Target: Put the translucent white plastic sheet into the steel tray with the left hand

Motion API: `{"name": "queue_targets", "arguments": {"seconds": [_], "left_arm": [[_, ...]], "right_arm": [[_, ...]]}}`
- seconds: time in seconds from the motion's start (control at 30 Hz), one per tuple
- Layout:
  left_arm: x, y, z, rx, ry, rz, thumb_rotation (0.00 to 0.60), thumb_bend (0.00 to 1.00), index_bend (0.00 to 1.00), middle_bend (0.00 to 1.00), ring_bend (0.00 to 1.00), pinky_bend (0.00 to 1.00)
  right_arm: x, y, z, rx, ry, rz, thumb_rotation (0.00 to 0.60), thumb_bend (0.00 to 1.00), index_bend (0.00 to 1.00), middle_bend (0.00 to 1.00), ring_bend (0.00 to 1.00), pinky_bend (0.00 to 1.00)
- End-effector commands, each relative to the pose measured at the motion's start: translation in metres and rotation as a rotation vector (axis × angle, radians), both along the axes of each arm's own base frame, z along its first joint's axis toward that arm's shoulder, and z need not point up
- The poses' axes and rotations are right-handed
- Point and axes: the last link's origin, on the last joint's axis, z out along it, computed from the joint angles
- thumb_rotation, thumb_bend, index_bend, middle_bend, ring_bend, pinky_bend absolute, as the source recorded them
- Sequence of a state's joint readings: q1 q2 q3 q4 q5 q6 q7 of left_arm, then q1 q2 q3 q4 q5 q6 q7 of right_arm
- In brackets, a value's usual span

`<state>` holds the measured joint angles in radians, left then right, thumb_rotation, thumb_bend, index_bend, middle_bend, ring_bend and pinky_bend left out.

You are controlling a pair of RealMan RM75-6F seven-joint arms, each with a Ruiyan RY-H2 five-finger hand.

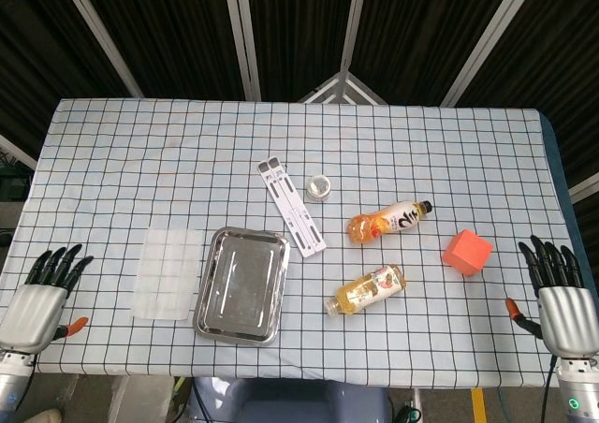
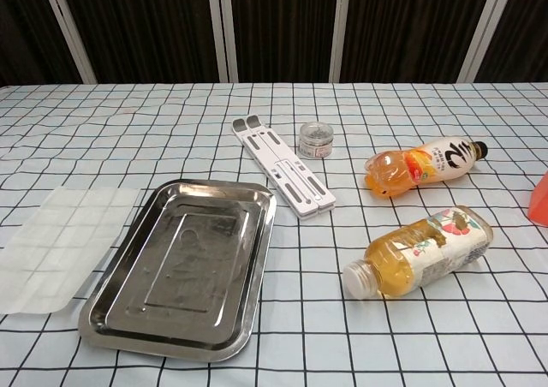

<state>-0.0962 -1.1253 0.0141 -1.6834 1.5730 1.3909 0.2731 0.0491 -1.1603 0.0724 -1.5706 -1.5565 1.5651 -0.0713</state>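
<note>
None of the task is done yet: the plastic sheet [image 1: 168, 275] lies flat on the tabletop [image 1: 449, 161] just left of the empty steel tray [image 1: 241, 284], untouched. The left robot hand [image 1: 39, 301] hovers near the tabletop's edge, well left of the tray, fingers spread and holding nothing; the right robot hand [image 1: 560, 303] waits far right, likewise spread. Counted: one sheet, one tray, two bottles.

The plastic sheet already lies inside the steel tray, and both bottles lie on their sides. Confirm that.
Not quite. The plastic sheet lies flat on the tablecloth just left of the steel tray, which holds nothing; the head view shows this. Both bottles do lie on their sides.
</note>
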Motion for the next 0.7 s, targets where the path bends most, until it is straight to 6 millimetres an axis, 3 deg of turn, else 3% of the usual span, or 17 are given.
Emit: {"name": "queue_targets", "arguments": {"seconds": [0.03,0.43,0.7], "left_arm": [[0.0,0.01,-0.009,-0.097,0.066,-0.047,0.6,0.16,0.26,0.0,0.0,0.0],[0.002,0.022,-0.047,-0.268,0.187,-0.113,0.6,0.16,0.35,0.0,0.0,0.0],[0.0,0.028,-0.062,-0.309,0.227,-0.118,0.6,0.17,0.39,0.0,0.0,0.0]], "right_arm": [[0.0,0.0,0.0,-0.001,0.001,0.0,0.6,0.33,0.0,0.0,0.0,0.0],[0.0,0.001,0.001,-0.005,-0.004,0.001,0.6,0.33,0.0,0.0,0.0,0.0],[0.0,0.001,0.002,-0.008,-0.008,0.001,0.6,0.33,0.0,0.0,0.0,0.0]]}}
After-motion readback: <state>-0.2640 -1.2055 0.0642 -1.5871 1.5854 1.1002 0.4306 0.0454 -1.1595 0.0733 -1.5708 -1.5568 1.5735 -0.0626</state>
